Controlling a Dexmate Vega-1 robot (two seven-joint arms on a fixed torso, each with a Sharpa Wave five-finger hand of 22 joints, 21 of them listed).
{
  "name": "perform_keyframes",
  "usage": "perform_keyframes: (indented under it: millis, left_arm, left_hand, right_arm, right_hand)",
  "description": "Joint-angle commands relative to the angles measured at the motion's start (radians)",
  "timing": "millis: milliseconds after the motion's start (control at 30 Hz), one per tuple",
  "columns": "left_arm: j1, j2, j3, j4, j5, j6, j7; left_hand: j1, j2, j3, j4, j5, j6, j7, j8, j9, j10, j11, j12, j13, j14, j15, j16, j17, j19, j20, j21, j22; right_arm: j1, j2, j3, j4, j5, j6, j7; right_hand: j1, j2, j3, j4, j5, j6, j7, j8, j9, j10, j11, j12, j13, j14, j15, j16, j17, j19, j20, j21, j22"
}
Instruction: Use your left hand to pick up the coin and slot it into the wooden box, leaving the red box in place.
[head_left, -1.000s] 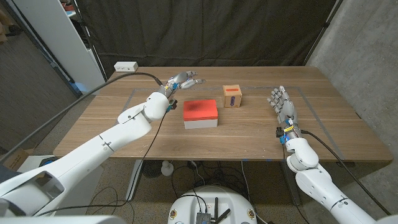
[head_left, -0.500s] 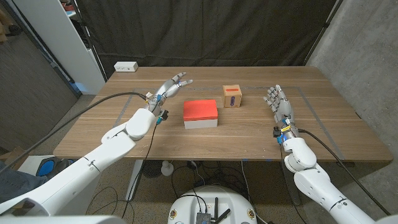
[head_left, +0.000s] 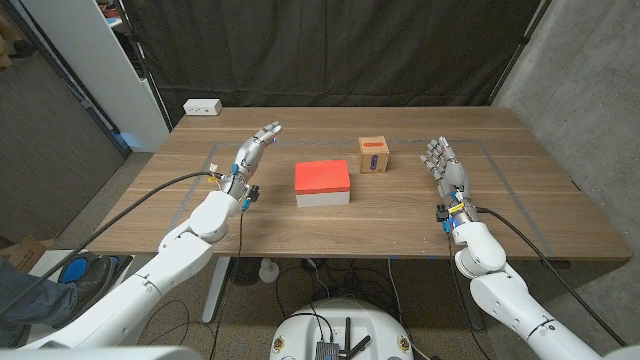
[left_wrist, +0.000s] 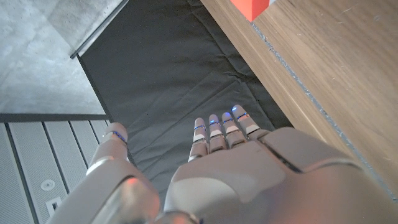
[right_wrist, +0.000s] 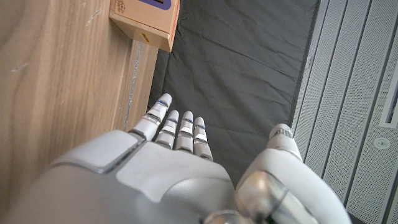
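Fingers of the left hand (head_left: 250, 152) stretch straight and empty above the wooden tabletop (head_left: 180, 205), left of the flat red box (head_left: 322, 183), with the small wooden box (head_left: 374, 155) beyond, nearer the open-fingered right hand (head_left: 446, 172); no coin is discernible.

red box (head_left: 322, 182) – btwn left hand (head_left: 250, 153), wooden box (head_left: 374, 154)

Nothing legible — wooden box (head_left: 374, 154) label blurred.

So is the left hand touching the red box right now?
Apart. The head view shows bare table between the left hand and the red box.
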Motion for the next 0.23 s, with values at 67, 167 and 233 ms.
perform_keyframes:
  millis: [67,167,233]
  left_arm:
    - [0.054,-0.053,-0.029,0.047,-0.1,-0.083,-0.021]
    - [0.061,-0.054,-0.032,0.042,-0.098,-0.082,-0.014]
    - [0.063,-0.051,-0.033,0.039,-0.097,-0.08,-0.015]
  left_hand:
    - [-0.011,0.003,-0.001,-0.001,-0.002,0.016,0.002,0.004,0.0,0.019,0.0,0.007,0.002,0.015,-0.002,0.006,0.003,0.013,-0.074,-0.009,0.005]
    - [-0.011,0.003,-0.001,-0.001,-0.002,0.02,0.003,0.005,0.0,0.02,-0.001,0.007,0.002,0.017,-0.001,0.006,0.002,0.015,-0.073,-0.011,0.005]
    - [-0.011,0.004,0.0,-0.001,-0.002,0.021,0.002,0.004,0.0,0.021,-0.001,0.007,0.002,0.018,-0.001,0.006,0.002,0.016,-0.073,-0.012,0.005]
  right_arm:
    - [0.009,-0.01,-0.013,0.019,0.013,-0.009,0.028]
    - [0.014,-0.006,-0.017,0.024,0.016,-0.007,0.03]
    - [0.017,-0.004,-0.019,0.025,0.015,-0.009,0.03]
  right_hand:
    - [0.0,-0.012,-0.004,-0.003,-0.001,0.004,0.003,-0.001,0.003,-0.001,0.001,0.0,0.003,0.005,0.0,0.002,0.0,0.011,-0.008,0.001,0.003]
    - [0.0,-0.012,-0.005,-0.003,-0.001,0.005,0.004,-0.001,0.003,-0.001,0.001,0.0,0.003,0.006,0.001,0.002,-0.001,0.011,-0.008,0.001,0.003]
    - [0.0,-0.012,-0.005,-0.003,0.0,0.005,0.005,-0.001,0.003,0.001,0.002,0.001,0.003,0.007,0.003,0.002,-0.001,0.011,-0.007,0.001,0.003]
